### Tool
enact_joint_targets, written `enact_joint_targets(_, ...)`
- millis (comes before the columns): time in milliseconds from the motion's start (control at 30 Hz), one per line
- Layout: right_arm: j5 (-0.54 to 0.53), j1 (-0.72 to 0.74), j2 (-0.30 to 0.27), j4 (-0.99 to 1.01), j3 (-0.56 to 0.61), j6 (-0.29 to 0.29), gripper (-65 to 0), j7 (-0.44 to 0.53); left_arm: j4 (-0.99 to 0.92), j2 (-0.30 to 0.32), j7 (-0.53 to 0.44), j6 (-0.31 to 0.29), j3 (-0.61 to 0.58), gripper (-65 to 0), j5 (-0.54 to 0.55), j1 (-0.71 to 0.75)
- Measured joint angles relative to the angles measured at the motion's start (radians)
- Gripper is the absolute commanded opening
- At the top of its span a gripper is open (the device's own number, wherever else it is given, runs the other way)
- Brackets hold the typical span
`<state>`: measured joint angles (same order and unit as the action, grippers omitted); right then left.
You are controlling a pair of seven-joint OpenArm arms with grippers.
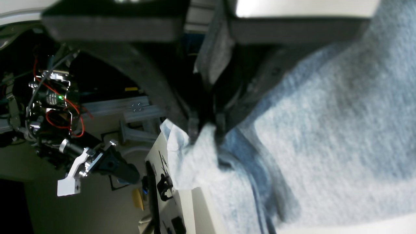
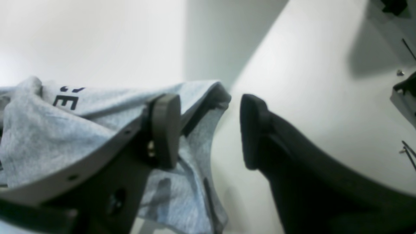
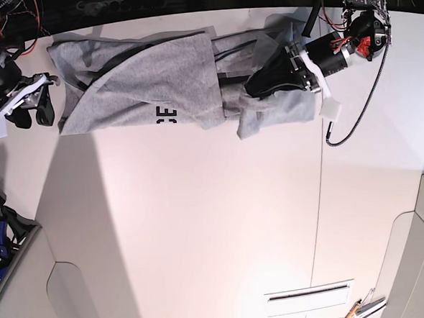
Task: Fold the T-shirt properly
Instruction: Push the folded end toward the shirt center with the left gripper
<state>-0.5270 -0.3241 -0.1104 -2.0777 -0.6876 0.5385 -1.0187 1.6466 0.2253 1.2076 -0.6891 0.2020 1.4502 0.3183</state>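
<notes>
The heather-grey T-shirt [image 3: 142, 84] lies bunched in a long strip along the table's far edge, with black lettering [image 3: 166, 113] showing near its middle. My left gripper [image 3: 253, 86] is shut on a fold of the shirt at its right end. In the left wrist view the fingertips [image 1: 206, 128] pinch grey cloth [image 1: 325, 130]. My right gripper [image 3: 42, 110] is open at the shirt's left edge. In the right wrist view [image 2: 209, 136] the jaws stand wide apart. The cloth [image 2: 48, 130] lies behind and beside the left finger [image 2: 165, 130], and nothing is held.
The white table [image 3: 201, 224] has a seam [image 3: 321, 195] running front to back on the right. A black cable [image 3: 354, 121] and a white tag [image 3: 331, 108] hang by the left arm. Small tools [image 3: 361, 308] and a slot [image 3: 307, 294] lie at the front right.
</notes>
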Motion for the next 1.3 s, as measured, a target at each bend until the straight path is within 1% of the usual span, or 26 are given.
enact_joint_targets(167,0.0,0.0,0.0,0.0,0.0,0.0,-35.3,0.0,0.0,-0.002,-0.012,0.0,-0.059,-65.0,-0.012,0.0)
enact_joint_targets(367,0.0,0.0,0.0,0.0,0.0,0.0,-35.3,0.0,0.0,-0.001,-0.024,0.0,-0.066,-65.0,-0.045,-0.033)
enact_joint_targets(533,0.0,0.0,0.0,0.0,0.0,0.0,-35.3,0.0,0.0,-0.001,-0.026,0.0,-0.07,-65.0,-0.043,-0.032)
enact_joint_targets(667,0.0,0.0,0.0,0.0,0.0,0.0,-35.3,0.0,0.0,-0.001,-0.026,0.0,-0.097,-65.0,-0.006,-0.033)
enact_joint_targets(700,0.0,0.0,0.0,0.0,0.0,0.0,-35.3,0.0,0.0,-0.001,-0.026,0.0,-0.108,-63.8,-0.006,-0.033)
enact_joint_targets(767,0.0,0.0,0.0,0.0,0.0,0.0,-35.3,0.0,0.0,-0.001,-0.026,0.0,-0.132,-50.8,-0.006,-0.033)
enact_joint_targets(800,0.0,0.0,0.0,0.0,0.0,0.0,-35.3,0.0,0.0,-0.001,-0.026,0.0,-0.144,-45.6,-0.007,-0.033)
enact_joint_targets(833,0.0,0.0,0.0,0.0,0.0,0.0,-35.3,0.0,0.0,-0.001,-0.026,0.0,-0.156,-42.2,-0.005,-0.033)
enact_joint_targets(867,0.0,0.0,0.0,0.0,0.0,0.0,-35.3,0.0,0.0,-0.001,-0.026,0.0,-0.167,-40.8,-0.006,-0.034)
enact_joint_targets(967,0.0,0.0,0.0,0.0,0.0,0.0,-35.3,0.0,0.0,-0.005,-0.026,0.0,-0.19,-40.8,-0.009,-0.042)
enact_joint_targets(1100,0.0,0.0,0.0,0.0,0.0,0.0,-35.3,0.0,0.0,-0.032,-0.048,0.0,-0.19,-40.9,-0.05,-0.069)
enact_joint_targets(1300,0.0,0.0,0.0,0.0,0.0,0.0,-35.3,0.0,0.0,-0.043,-0.052,0.0,-0.19,-40.9,-0.048,-0.092)
